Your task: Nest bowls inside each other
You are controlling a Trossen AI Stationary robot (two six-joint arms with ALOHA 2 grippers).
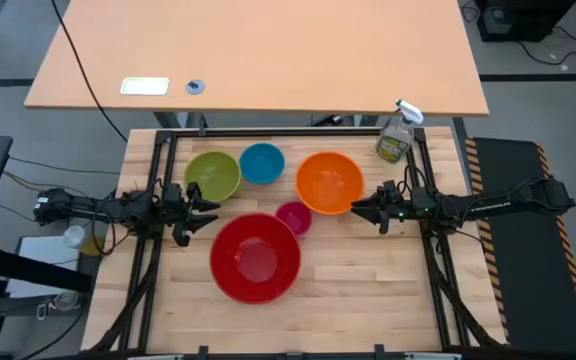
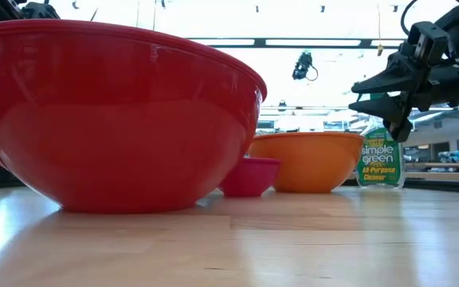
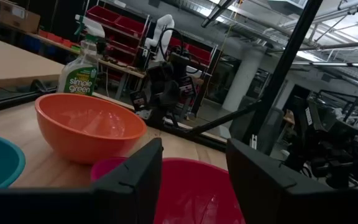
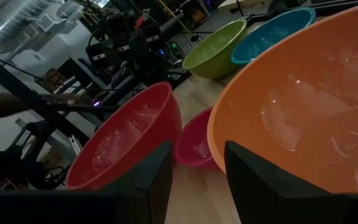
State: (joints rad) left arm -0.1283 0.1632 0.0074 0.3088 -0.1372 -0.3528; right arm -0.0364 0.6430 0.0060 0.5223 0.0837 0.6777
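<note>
Five bowls stand apart on their bases on the wooden table. The red bowl (image 1: 255,257) is nearest. The small pink bowl (image 1: 293,217) stands just beyond it on the right. The orange bowl (image 1: 329,183), blue bowl (image 1: 262,163) and green bowl (image 1: 213,175) stand along the far side. My left gripper (image 1: 211,213) hovers open at the table's left, between the green and red bowls. My right gripper (image 1: 357,209) hovers open at the right, close beside the orange bowl's rim (image 4: 241,106). Neither has anything between its fingers.
A clear spray bottle (image 1: 396,138) stands at the far right corner, behind the orange bowl. Black frame rails (image 1: 436,250) run along the table's sides. A tan desk (image 1: 258,50) lies beyond the far edge. Bare wood shows along the near edge, on both sides of the red bowl.
</note>
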